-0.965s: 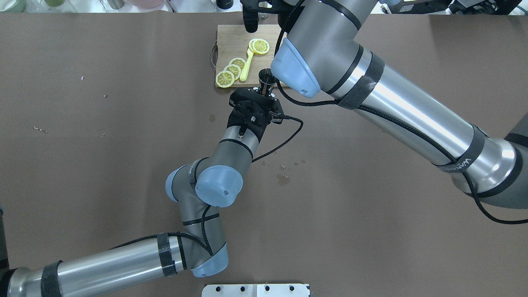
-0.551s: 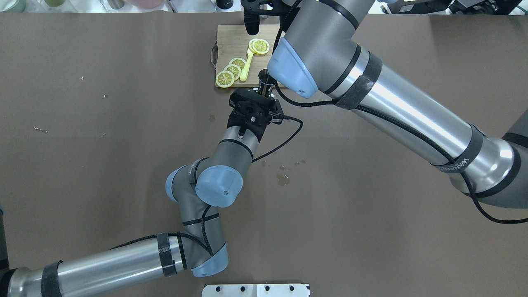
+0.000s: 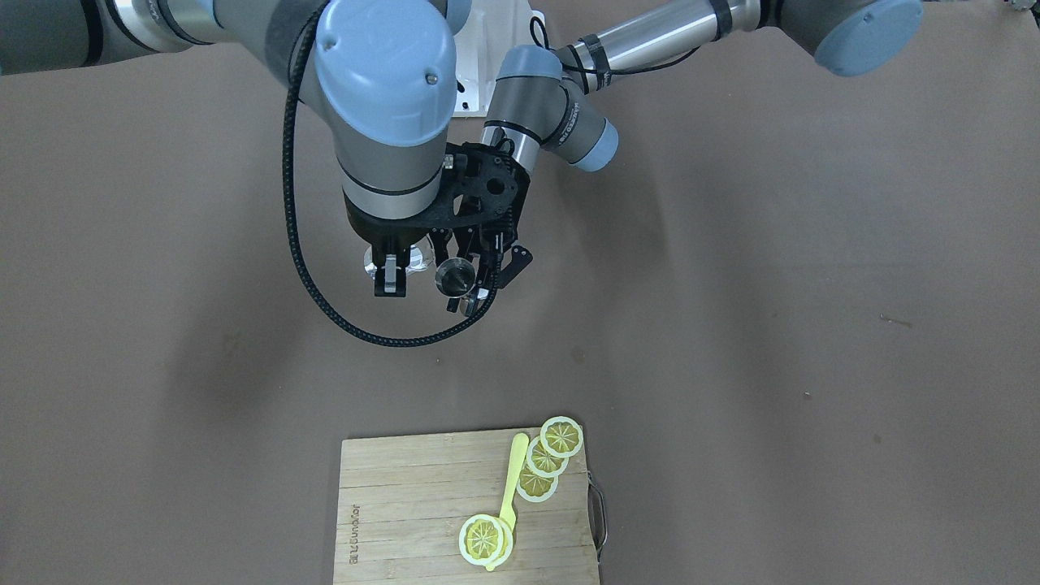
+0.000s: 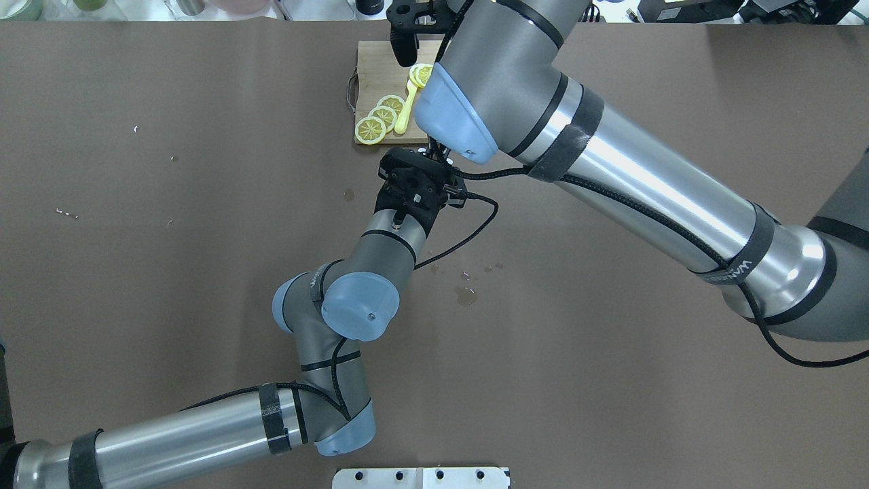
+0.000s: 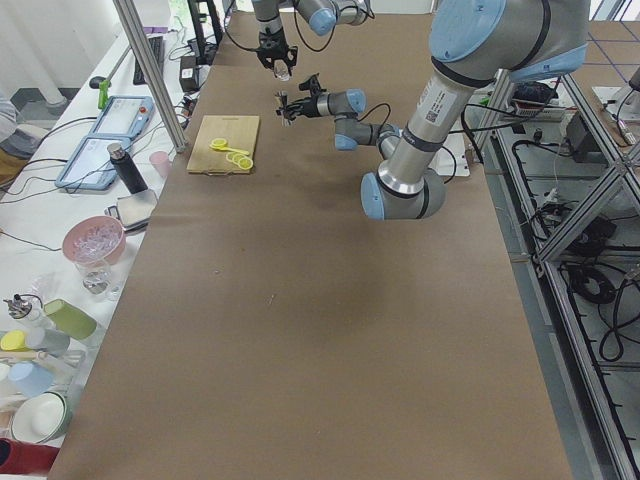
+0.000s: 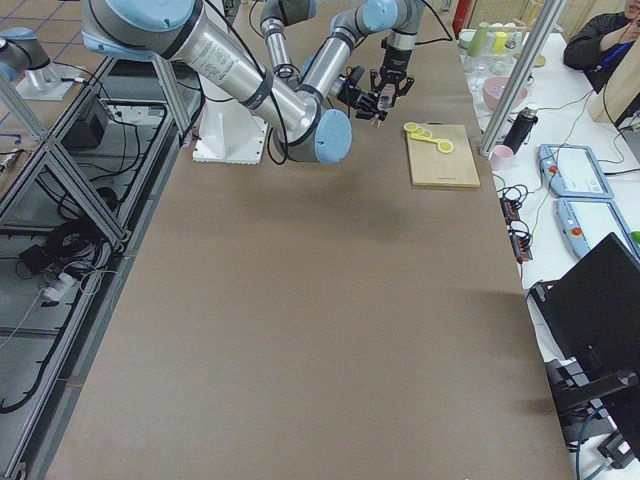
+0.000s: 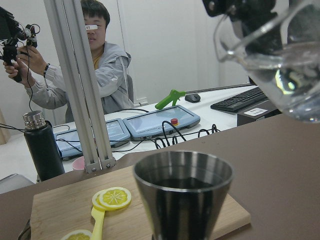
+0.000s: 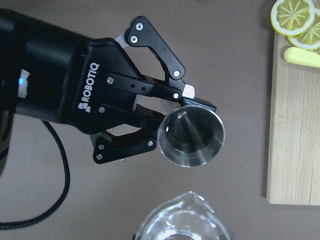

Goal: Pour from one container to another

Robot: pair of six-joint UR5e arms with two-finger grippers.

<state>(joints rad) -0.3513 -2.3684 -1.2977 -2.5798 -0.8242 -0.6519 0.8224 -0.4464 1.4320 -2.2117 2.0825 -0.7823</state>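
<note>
The steel jigger (image 8: 191,137) stands upright above the table, gripped at its waist by my left gripper (image 8: 170,120), which is shut on it. In the front view the jigger (image 3: 455,276) hangs in the left gripper (image 3: 469,291) over the brown table. The clear glass (image 3: 416,258) is just beside it, held in my right gripper (image 3: 391,280), which is shut on it. From the left wrist, the glass (image 7: 280,60) hangs tilted above and to the right of the jigger's open mouth (image 7: 182,172). In the overhead view my right arm hides both vessels.
A wooden cutting board (image 3: 406,504) with lemon slices (image 3: 561,437) and a yellow spoon (image 3: 512,475) lies beyond the grippers. Drops of liquid (image 4: 466,295) mark the table near the left arm. A person (image 7: 100,75) sits past the table's far edge.
My right arm has swung leftward in the overhead view and now covers the jigger, which showed before. The left arm and its jigger have stayed in place.
</note>
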